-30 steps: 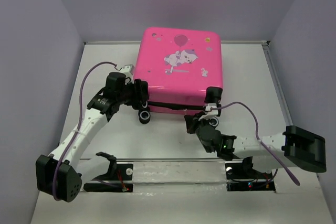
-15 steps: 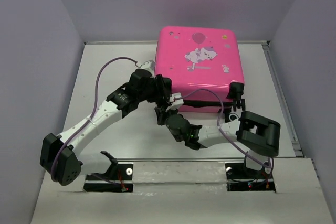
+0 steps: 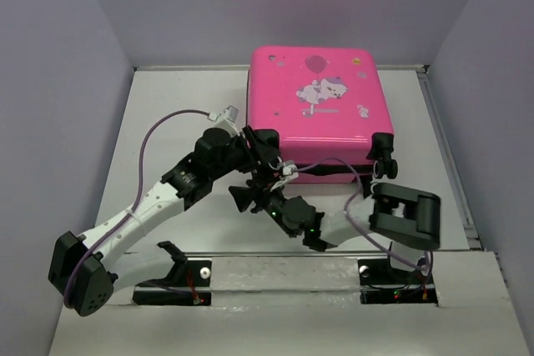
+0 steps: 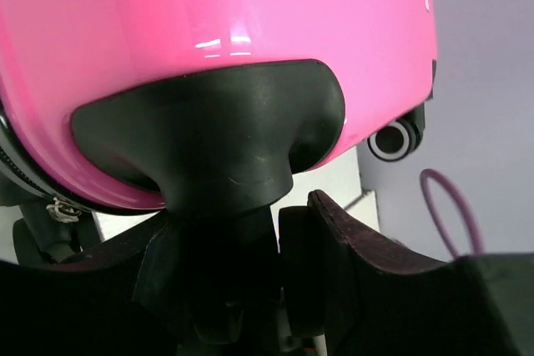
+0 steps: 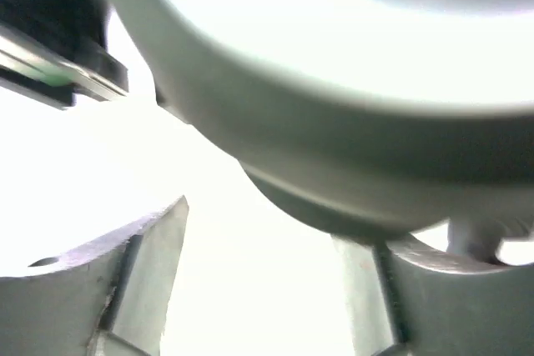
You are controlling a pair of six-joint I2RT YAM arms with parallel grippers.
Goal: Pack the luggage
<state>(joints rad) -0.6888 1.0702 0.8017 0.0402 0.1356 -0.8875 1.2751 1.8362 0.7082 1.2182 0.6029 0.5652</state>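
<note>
**Ops:** Where's the luggage?

**Me:** The luggage is shut and lying flat, print side up, on the tabletop. It's at the far side, a bit right of ctr, toward the rear wall. The wheeled edge faces my arm bases.

**Ops:** L arm?

**Me:** I've got the L end effector at the near-left corner of the shell. On the wrist cam the black caster housing fills the frame and its stem drops down between my fingers. That one sits just beside the small wheel. Can't tell if they're pinching it or just standing either side.

**Ops:** R arm?

**Me:** It's folded back on itself and reaching across to the left. The R end effector is low over the tabletop, in front of the luggage's near edge and just beside my L wrist. The wrist cam is badly blown out, but both fingers show w/ a wide gap and nothing in it. There's a grey rounded shape above them. Can't say what it is.

**Ops:** Other caster?

**Me:** The near-right caster sticks out past the shell, apart from both end effectors.
</note>
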